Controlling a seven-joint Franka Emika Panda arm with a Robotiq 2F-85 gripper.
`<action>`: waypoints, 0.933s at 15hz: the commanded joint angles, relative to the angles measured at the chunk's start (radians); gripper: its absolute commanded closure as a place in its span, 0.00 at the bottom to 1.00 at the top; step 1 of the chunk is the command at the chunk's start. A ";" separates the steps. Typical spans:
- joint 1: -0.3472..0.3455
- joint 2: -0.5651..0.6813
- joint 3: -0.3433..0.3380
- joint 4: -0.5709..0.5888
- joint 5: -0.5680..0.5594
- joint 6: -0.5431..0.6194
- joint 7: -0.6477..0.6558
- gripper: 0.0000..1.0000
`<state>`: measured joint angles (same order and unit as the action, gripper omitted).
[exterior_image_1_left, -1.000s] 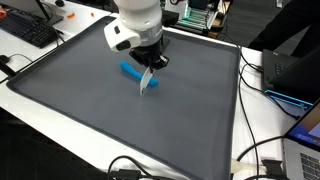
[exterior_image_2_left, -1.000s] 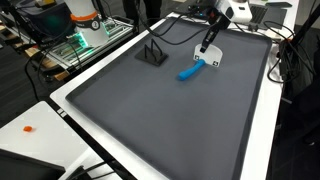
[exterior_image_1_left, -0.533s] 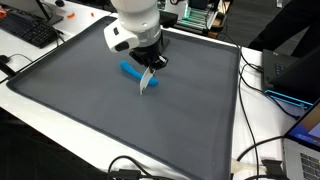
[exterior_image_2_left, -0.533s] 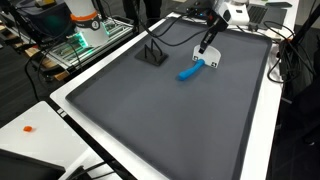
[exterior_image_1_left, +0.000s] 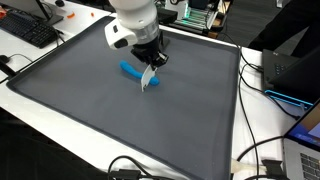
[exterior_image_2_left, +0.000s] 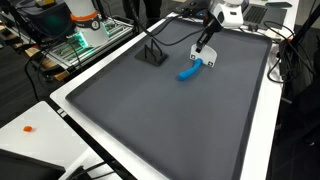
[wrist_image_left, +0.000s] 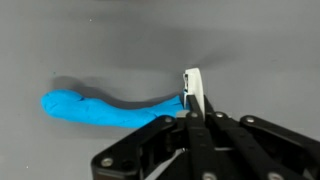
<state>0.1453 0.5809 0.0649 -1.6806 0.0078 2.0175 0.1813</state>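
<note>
Wrist view: one gripper (wrist_image_left: 190, 112), fingers pressed together, pinching one thin white piece (wrist_image_left: 192, 85) that sticks out past the fingertips. One blue roll of modelling dough (wrist_image_left: 100, 108) lies flat on the grey surface. The white piece crosses over it partway along and its rounded end points away. Blue and white are two separate things.

In both exterior views the gripper (exterior_image_1_left: 150, 71) (exterior_image_2_left: 203, 50) points down from the arm, low over the mat. The white piece (exterior_image_1_left: 149, 83) (exterior_image_2_left: 212, 62) is just below the fingertips and tilted. The blue dough roll (exterior_image_1_left: 130, 70) (exterior_image_2_left: 188, 70) lies on the mat just under it, in the mat's far half as seen in both exterior views, nearer one long edge in an exterior view.

One dark grey mat (exterior_image_1_left: 100, 120) (exterior_image_2_left: 150, 110) with a raised rim covers most of one white table (exterior_image_2_left: 40, 112).

Further out: one small black stand (exterior_image_2_left: 152, 55) on the mat, well apart from the blue dough roll. Two small orange objects sit on the bare table off the mat. One black keyboard (exterior_image_1_left: 30, 32) sits beyond the mat's corner. Black cables (exterior_image_1_left: 130, 168) run along the table edge, count unclear.
</note>
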 joint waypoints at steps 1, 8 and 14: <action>-0.004 -0.045 0.004 -0.078 0.033 0.019 0.007 0.99; 0.002 -0.113 -0.001 -0.100 0.025 -0.013 0.012 0.99; -0.001 -0.167 -0.012 -0.087 0.002 -0.054 0.018 0.99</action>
<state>0.1454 0.4569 0.0623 -1.7409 0.0247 1.9848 0.1851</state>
